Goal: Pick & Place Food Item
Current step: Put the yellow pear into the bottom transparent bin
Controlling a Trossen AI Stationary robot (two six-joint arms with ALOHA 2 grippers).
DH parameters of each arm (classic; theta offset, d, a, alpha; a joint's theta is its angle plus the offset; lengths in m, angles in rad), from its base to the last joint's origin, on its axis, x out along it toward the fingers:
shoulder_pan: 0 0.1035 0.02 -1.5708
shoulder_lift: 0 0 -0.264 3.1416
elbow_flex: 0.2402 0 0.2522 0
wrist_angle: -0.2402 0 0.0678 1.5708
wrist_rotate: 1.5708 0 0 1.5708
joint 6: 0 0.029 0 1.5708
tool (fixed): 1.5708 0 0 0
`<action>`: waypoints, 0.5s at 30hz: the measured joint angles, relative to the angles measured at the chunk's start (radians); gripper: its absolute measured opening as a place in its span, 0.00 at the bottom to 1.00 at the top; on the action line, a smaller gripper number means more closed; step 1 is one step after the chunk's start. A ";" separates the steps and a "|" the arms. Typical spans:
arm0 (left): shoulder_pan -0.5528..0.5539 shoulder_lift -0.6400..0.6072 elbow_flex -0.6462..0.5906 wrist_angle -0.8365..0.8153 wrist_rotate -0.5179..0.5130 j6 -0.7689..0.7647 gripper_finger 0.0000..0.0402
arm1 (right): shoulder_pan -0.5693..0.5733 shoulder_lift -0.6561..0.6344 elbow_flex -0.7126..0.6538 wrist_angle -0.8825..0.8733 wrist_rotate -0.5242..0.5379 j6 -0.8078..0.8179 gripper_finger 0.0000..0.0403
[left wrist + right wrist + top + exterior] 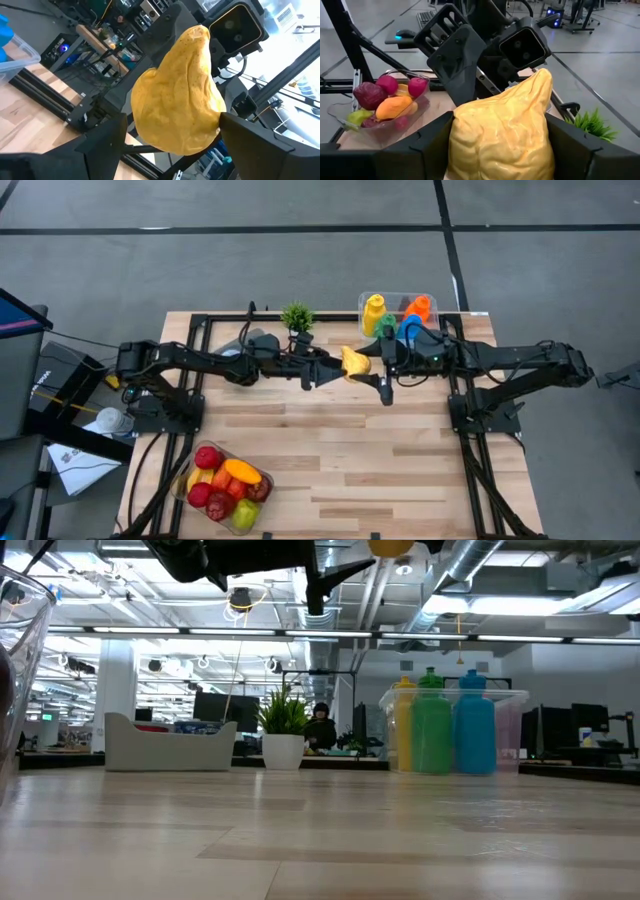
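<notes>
Yellow pear-shaped food item (354,362) hangs above the desk (330,450) in the high view, caught between the left pincer (328,372) reaching in from one side and the right pincer (384,370) from the other, both clamped on it at once. Behind the right pincer sits a clear bin of coloured bottles (398,314), a small green plant (296,316) stands behind the left pincer, and a clear tray of mixed fruit (226,484) lies well away near the desk's front edge. In the low view the item (390,546) shows only at the top edge, well clear of the desk. The left wrist view shows the item (177,100) filling the gap between that pincer's dark fingers (102,145). The right wrist view shows it (502,132) likewise gripped, with the fruit tray (385,107) beyond.
</notes>
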 joint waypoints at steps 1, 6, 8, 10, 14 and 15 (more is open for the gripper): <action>0.000 0.000 0.000 0.000 0.000 0.000 0.77 | -0.001 0.004 0.000 0.002 0.000 0.000 0.63; -0.002 -0.002 -0.003 0.003 0.010 0.001 0.77 | -0.001 0.035 0.000 0.030 -0.025 -0.015 0.63; -0.002 -0.002 -0.004 0.015 0.014 0.002 0.77 | -0.001 0.042 0.000 0.035 -0.026 -0.015 0.63; -0.002 0.000 -0.004 0.031 0.009 0.002 0.77 | -0.001 0.046 0.000 0.041 -0.034 -0.015 0.63; -0.002 -0.001 -0.006 0.047 0.009 0.002 0.77 | -0.001 0.053 0.001 0.067 -0.050 -0.019 0.63; -0.002 -0.002 -0.006 0.048 0.008 0.002 0.77 | -0.001 0.053 0.000 0.075 -0.050 -0.023 0.63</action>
